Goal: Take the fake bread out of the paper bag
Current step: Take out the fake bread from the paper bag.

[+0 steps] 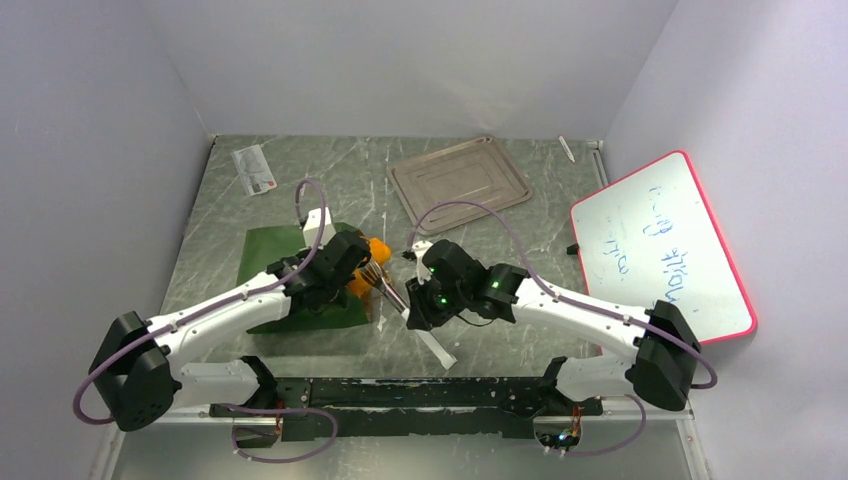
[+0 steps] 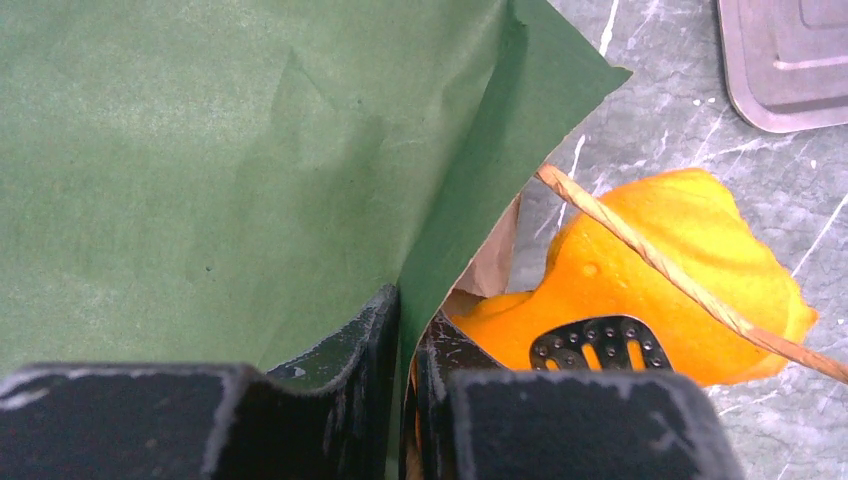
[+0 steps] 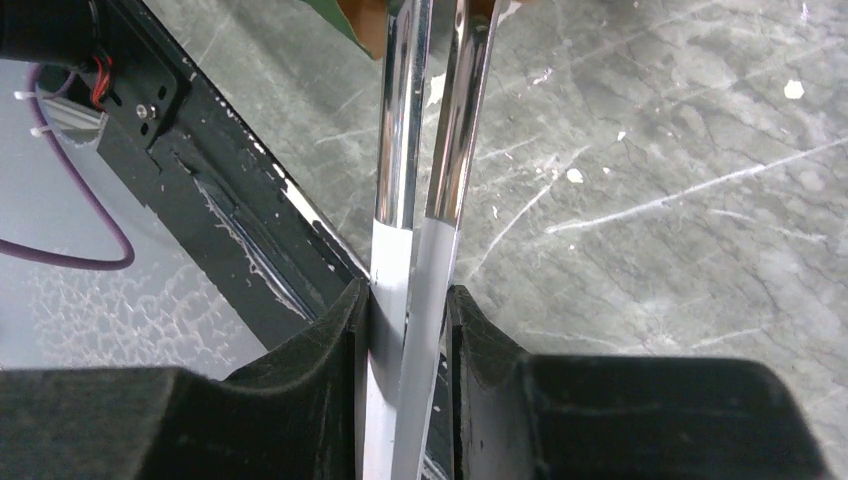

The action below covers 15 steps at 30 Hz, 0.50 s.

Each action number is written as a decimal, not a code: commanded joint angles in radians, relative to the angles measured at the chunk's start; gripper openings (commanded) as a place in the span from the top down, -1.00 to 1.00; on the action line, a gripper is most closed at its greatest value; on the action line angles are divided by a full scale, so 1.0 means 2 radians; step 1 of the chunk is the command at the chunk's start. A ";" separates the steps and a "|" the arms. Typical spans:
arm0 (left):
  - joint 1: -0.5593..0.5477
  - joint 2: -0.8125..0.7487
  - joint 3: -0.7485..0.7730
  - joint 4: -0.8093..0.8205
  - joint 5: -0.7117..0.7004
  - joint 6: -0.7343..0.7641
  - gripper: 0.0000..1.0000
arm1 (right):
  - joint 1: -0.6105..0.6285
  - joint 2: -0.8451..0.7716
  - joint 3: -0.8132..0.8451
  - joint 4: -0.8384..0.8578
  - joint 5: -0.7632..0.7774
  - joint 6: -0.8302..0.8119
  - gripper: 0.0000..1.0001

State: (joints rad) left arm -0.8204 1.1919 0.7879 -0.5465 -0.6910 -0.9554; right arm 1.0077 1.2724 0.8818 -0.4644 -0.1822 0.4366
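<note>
1. My left gripper (image 2: 405,370) is pinched tight on the paper bag (image 2: 200,150) at its mouth edge; the thin paper could tear or slip.
2. My right gripper (image 3: 405,310) clamps the tongs (image 3: 425,130); they could twist.
3. The fake bread (image 2: 650,270) lies at the mouth under the cord handle (image 2: 640,250), which may snag it. The tongs' hold on it looks partial.

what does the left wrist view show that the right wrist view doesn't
Only the left wrist view: the left jaws pinching an edge of the green paper bag, an orange bread piece at its mouth, a cord handle across it, and a corner of the metal tray.
Only the right wrist view: the right jaws shut on the tongs, the black frame and a purple cable.
Both: the marbled table and the tongs, though the left wrist view shows only their black tip over the bread.
</note>
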 commanded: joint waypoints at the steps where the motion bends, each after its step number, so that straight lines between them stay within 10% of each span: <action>1: -0.002 0.008 0.024 0.012 -0.020 -0.004 0.86 | 0.001 -0.021 0.020 -0.040 -0.003 0.001 1.00; 15: -0.001 0.017 0.018 0.018 -0.017 -0.006 0.86 | 0.000 -0.089 0.047 -0.119 0.046 0.025 1.00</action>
State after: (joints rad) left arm -0.8204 1.2243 0.8070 -0.5430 -0.6987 -0.9588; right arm 1.0073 1.1301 0.9306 -0.6399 -0.1368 0.4656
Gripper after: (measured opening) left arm 0.071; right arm 0.248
